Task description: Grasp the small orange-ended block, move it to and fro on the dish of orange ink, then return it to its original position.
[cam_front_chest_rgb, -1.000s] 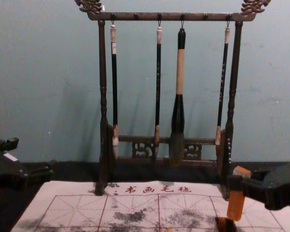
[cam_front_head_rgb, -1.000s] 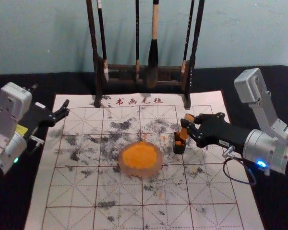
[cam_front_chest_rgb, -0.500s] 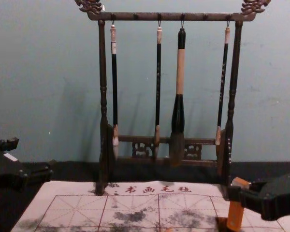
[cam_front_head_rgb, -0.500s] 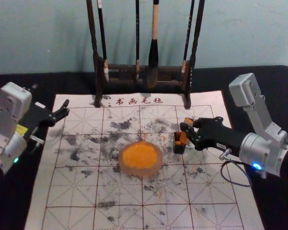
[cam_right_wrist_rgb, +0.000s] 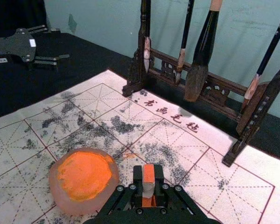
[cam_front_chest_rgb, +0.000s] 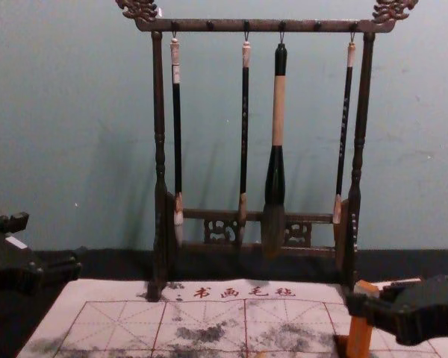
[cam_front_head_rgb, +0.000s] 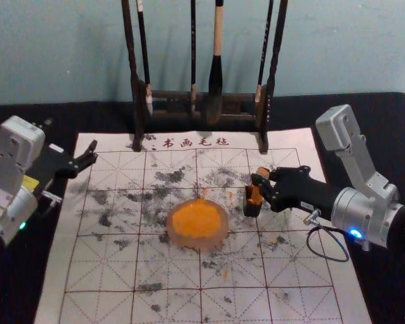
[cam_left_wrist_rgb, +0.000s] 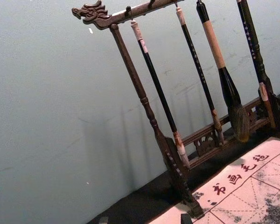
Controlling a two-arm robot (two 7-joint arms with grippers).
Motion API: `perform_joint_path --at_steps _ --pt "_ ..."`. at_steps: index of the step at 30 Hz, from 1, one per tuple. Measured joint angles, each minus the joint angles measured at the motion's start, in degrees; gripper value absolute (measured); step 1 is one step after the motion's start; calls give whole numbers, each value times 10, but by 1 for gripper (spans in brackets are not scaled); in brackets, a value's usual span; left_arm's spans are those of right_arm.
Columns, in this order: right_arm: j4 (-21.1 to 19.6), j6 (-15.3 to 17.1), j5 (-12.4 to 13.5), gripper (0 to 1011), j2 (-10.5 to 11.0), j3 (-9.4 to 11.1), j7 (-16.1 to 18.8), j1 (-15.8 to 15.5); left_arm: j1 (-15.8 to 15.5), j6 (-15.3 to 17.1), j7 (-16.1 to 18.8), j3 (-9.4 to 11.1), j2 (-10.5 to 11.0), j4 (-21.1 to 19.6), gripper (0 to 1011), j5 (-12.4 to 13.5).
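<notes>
Head view — one block (cam_front_head_rgb: 258, 192) in right pincer (cam_front_head_rgb: 260, 180).

Right of the orange dish (cam_front_head_rgb: 198, 244), the black right gripper (cam_front_head_rgb: 258, 184) joins a silvery cylindrical wrist (cam_front_head_rgb: 353, 209) with blue light (cam_front_head_rgb: 356, 233) and dark looped cable (cam_front_head_rgb: 308, 246); left of it, the black left gripper (cam_front_head_rgb: 94, 152) has a yellow label (cam_front_head_rgb: 30, 183) behind.

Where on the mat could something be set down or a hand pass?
Free: the near part of the mat, before the dish, and its left stretch between dish and left gripper. Crowded: right of the dish, where the right gripper holds the block at the black holder.
</notes>
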Motion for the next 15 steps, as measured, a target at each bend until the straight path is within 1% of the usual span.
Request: perform_joint_path --at_steps 9,15 --pt "12 0 -4 111 -10 -3 3 4 0 0 0 0 0 0 1001 0" --pt "22 0 -15 111 -14 -9 4 8 0 0 0 0 0 0 1001 0"
